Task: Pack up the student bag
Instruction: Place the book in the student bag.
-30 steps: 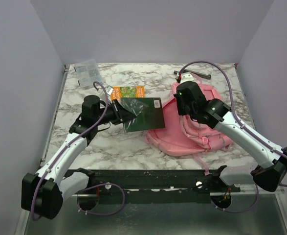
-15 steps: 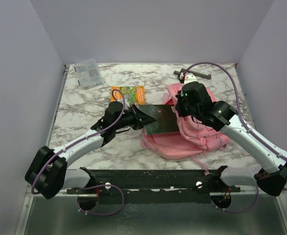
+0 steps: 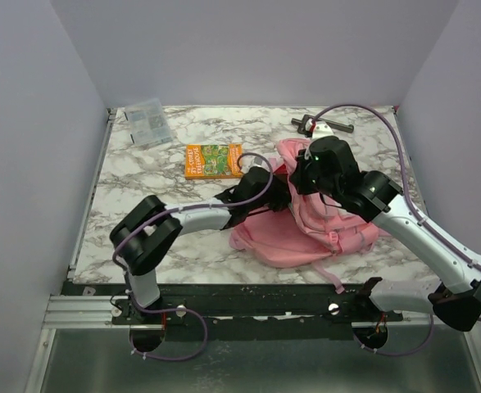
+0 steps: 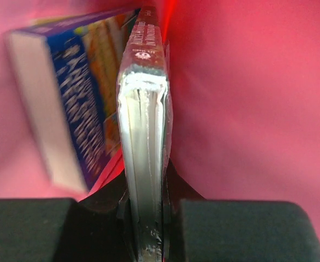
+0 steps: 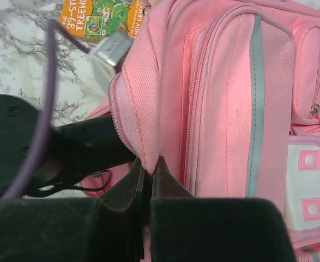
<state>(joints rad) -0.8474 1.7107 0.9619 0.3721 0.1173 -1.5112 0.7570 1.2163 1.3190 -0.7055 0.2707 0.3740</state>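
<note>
left gripper [image 4: 144,218], pinching the book [image 4: 142,136], has gone into the bag [image 5: 225,109]; right gripper [image 5: 148,170] pinches its rim open. release likely next.

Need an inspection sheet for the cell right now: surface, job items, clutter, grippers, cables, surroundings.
Surface: marble-pattern tabletop, no spills seen.
Job's things: student bag lying on the tabletop, main opening held open; blue book inside.
Clutter: orange book beside the bag; clear packet at far left corner; dark tool at far edge.
Grippers: left gripper inside the bag, shut on a thin book; right gripper shut on the bag's zip edge.
Cables: purple cables loop off both arms.
Surroundings: plain grey walls on three sides.
</note>
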